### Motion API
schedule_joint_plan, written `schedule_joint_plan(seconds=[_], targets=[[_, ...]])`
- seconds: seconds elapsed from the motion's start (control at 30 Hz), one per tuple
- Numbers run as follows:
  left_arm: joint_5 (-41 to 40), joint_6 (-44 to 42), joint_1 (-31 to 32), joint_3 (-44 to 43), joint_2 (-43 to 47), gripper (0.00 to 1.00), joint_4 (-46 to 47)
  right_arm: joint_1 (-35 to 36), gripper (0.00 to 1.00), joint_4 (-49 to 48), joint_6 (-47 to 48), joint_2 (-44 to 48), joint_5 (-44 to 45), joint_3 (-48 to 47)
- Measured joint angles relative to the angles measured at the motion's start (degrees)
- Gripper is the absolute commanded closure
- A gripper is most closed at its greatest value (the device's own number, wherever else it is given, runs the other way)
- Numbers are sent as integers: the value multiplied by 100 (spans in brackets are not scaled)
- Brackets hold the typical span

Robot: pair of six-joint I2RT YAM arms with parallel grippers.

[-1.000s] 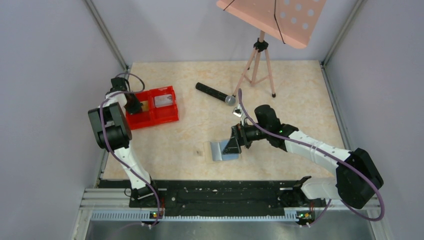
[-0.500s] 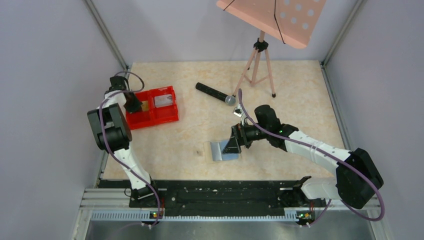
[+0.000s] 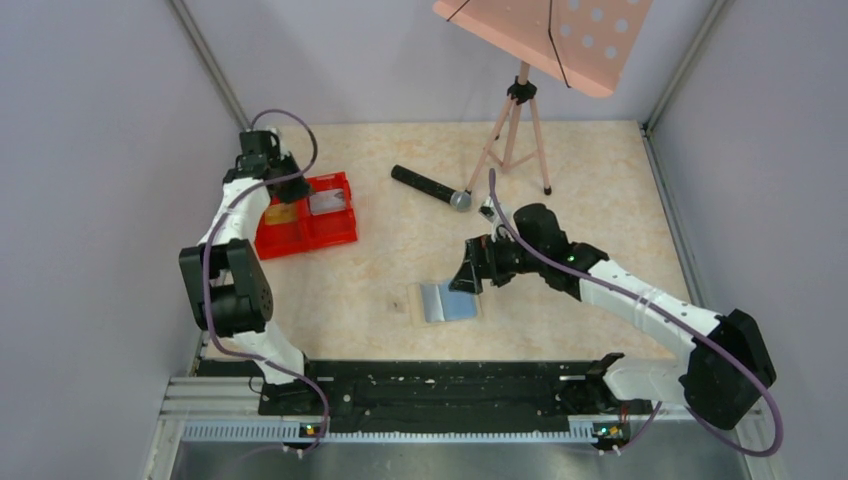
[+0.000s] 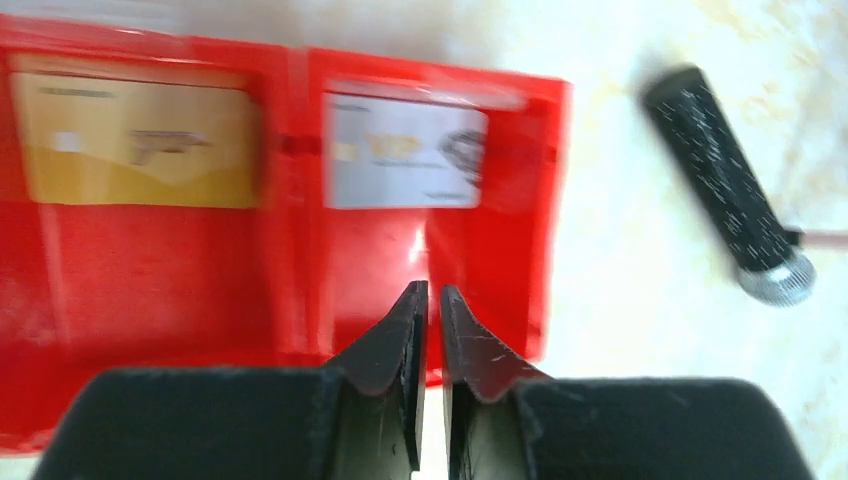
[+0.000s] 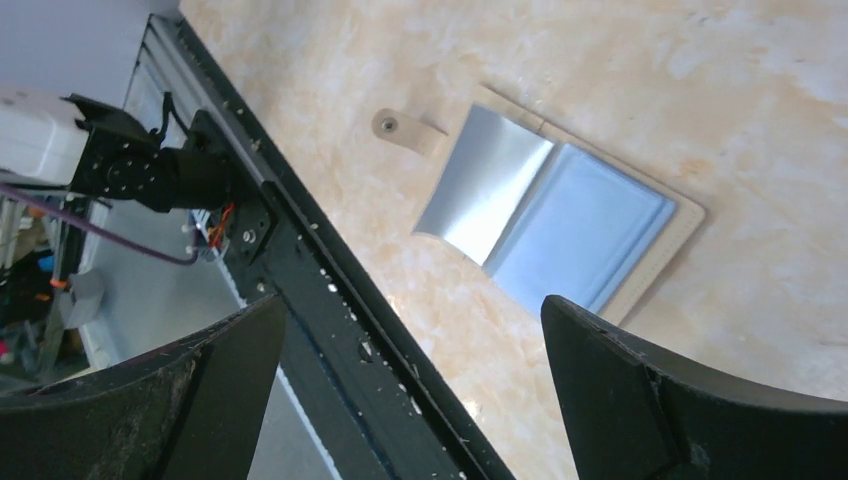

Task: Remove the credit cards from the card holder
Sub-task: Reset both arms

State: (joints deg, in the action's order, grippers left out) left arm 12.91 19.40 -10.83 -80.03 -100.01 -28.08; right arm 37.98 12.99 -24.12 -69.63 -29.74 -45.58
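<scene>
The light-blue card holder (image 3: 447, 301) lies open and flat on the table; it also shows in the right wrist view (image 5: 560, 215), where its left panel gleams silvery. A gold card (image 4: 130, 145) and a silvery grey card (image 4: 405, 150) lie in the two compartments of a red tray (image 3: 305, 228), one in each. My left gripper (image 4: 428, 292) is shut and empty, hovering over the tray's far edge; it also shows in the top view (image 3: 290, 183). My right gripper (image 5: 415, 302) is wide open and empty, just above and right of the card holder (image 3: 468, 272).
A black microphone (image 3: 430, 187) lies behind the card holder and shows in the left wrist view (image 4: 725, 185). A tripod music stand (image 3: 518, 120) stands at the back. A small tan tab (image 5: 400, 128) lies left of the holder. A black rail (image 3: 440, 380) runs along the front edge.
My left gripper has pulled out of the tray's left compartment and moved back and up, leaving the gold card there. My right gripper has moved back a little.
</scene>
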Motion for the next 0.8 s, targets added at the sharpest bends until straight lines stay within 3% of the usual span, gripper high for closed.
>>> schedule_joint_plan(seconds=[0.2, 0.53, 0.6, 0.7, 0.8], targets=[[520, 42, 817, 442, 938, 72, 61, 0, 1, 293, -17, 492, 717, -170], [1683, 374, 2122, 1543, 3322, 55, 632, 0, 1, 496, -168, 1757, 2461, -179], [1805, 503, 2186, 1836, 3864, 42, 796, 0, 1, 584, -188, 1856, 2820, -181], [1897, 636, 2223, 2251, 4492, 13, 890, 0, 1, 723, -201, 2031, 3257, -179], [1899, 743, 2232, 2618, 4946, 2, 949, -2, 1, 776, -205, 2288, 3497, -173]])
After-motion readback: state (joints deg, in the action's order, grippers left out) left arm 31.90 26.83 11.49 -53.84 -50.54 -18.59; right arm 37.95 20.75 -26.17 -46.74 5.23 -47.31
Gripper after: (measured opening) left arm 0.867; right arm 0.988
